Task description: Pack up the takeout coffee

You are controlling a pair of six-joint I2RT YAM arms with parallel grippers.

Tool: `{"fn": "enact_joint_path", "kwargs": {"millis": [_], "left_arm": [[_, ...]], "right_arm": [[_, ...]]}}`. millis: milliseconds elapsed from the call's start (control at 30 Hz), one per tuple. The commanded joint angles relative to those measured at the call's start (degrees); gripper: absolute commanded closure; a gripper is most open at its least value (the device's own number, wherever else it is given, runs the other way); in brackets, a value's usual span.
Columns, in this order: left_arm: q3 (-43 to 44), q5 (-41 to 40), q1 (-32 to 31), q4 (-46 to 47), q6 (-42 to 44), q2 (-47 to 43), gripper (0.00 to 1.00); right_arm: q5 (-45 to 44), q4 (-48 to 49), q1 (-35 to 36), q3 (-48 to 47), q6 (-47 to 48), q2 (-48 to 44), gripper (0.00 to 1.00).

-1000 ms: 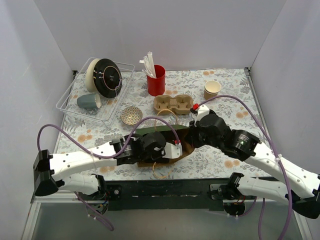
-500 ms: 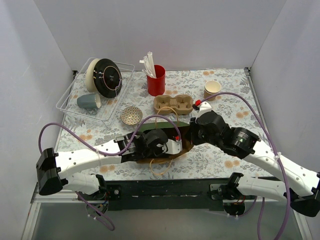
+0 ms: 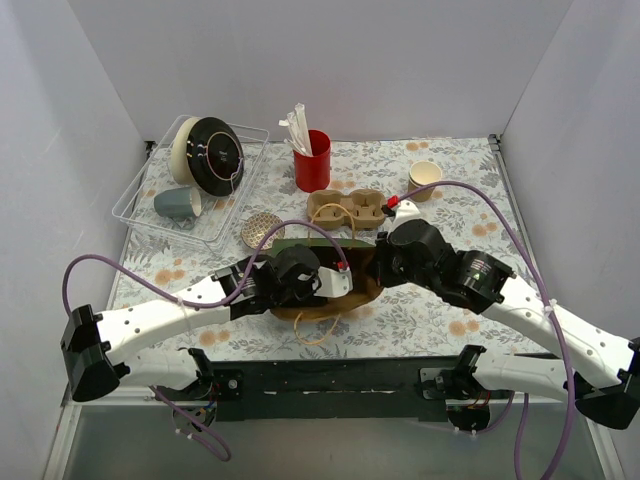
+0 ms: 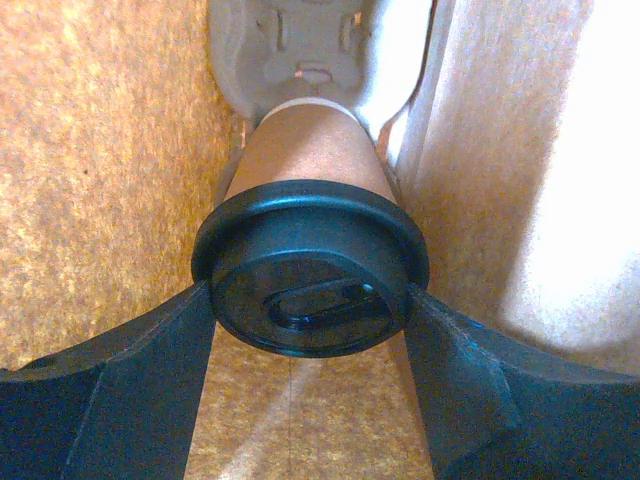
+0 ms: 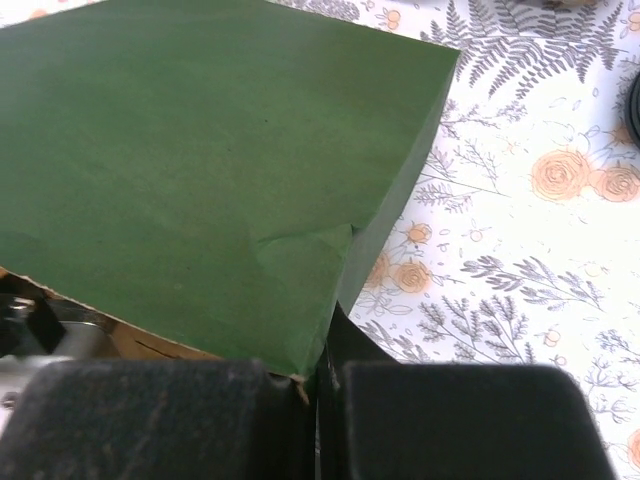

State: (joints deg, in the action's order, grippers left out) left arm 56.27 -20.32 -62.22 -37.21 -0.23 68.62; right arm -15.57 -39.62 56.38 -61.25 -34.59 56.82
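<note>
While my right pincer (image 5: 318, 375) is pinching tight on the bag's (image 5: 200, 170) rim, my left pincer (image 4: 308, 300) is clasping the coffee (image 4: 305, 170) inside it; I'm judging a gentle release is coming next.

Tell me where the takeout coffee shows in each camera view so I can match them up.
Top external: not visible, hidden inside the bag beneath the left arm's wrist.
Left wrist: takeout coffee at centre, black lid toward the camera, held by the left gripper.
Right wrist: not in it; the right gripper pinches the bag's green edge.
Shared landmark: the bag, green outside, brown inside.
</note>
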Motion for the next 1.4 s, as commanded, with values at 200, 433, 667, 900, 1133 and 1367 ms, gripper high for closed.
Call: {"fn": "enact_joint_path", "kwargs": {"millis": [200, 433, 667, 900, 1133, 1367], "left_arm": [[-2.48, -2.01, 2.19, 3.81, 2.6, -2.0, 1.0], [5.94, -3.15, 2.1, 3.99, 0.67, 1.34, 1.0], [8.5, -5.17, 2.1, -0.75, 1.37, 0.29, 1.0], [7.54, -2.99, 2.01, -4.18, 2.43, -1.12, 1.0], [7.01, 0.98, 1.13, -6.47, 1.46, -0.68, 1.0], [7.36, 3.35, 1.04, -9.37, 1.72, 1.08, 1.0]], "right_arm": [[-1.11, -1.86, 1.36, -6.69, -6.63, 2.6, 0.99], [-3.85, -2.05, 1.36, -4.05, -5.49, 2.43, 0.99], [-2.98, -2.4, 1.36, -4.4, -4.08, 2.77, 0.99], [-2.53, -1.17, 1.36, -3.87, -4.96, 2.33, 0.99], [-4.37, 4.71, 1.8, -1.33, -1.63, 1.9, 0.99], [-10.79, 10.53, 2.24, 2.11, 4.0, 1.01, 0.99]]}}
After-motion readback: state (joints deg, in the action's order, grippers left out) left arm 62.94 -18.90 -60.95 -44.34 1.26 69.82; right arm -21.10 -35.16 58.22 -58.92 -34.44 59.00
